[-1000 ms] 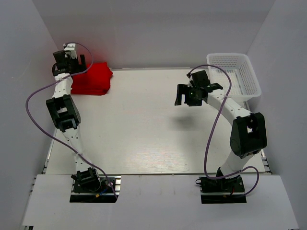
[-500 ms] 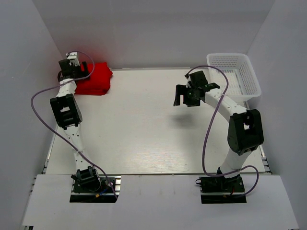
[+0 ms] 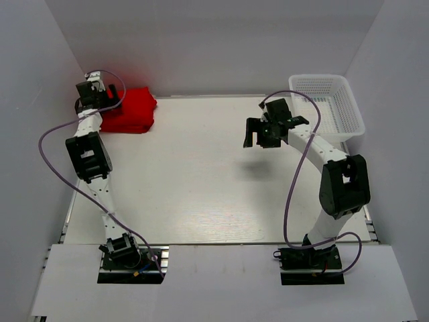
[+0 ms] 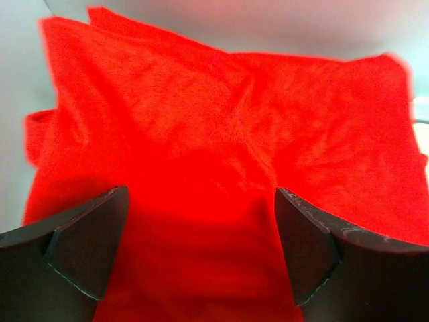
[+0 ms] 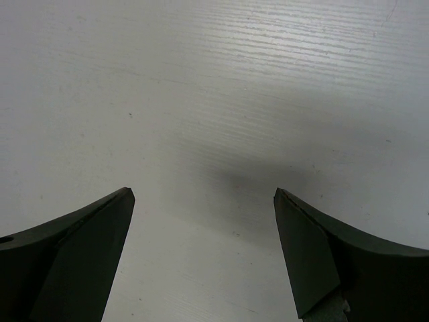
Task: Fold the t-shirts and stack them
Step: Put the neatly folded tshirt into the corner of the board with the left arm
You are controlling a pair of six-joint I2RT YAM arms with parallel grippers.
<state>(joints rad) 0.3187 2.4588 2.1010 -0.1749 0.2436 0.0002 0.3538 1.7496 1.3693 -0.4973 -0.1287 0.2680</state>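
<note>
The t-shirts (image 4: 221,134) are bright red (seemingly plain), the mesh basket (image 3: 319,78) white.

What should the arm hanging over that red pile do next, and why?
Probably lift the left gripper up and away. Its jaws stand wide open, holding nothing, and the shirts beneath already lie in a folded pile at the far left corner of the table, so nothing there seems to need gripping.
</note>
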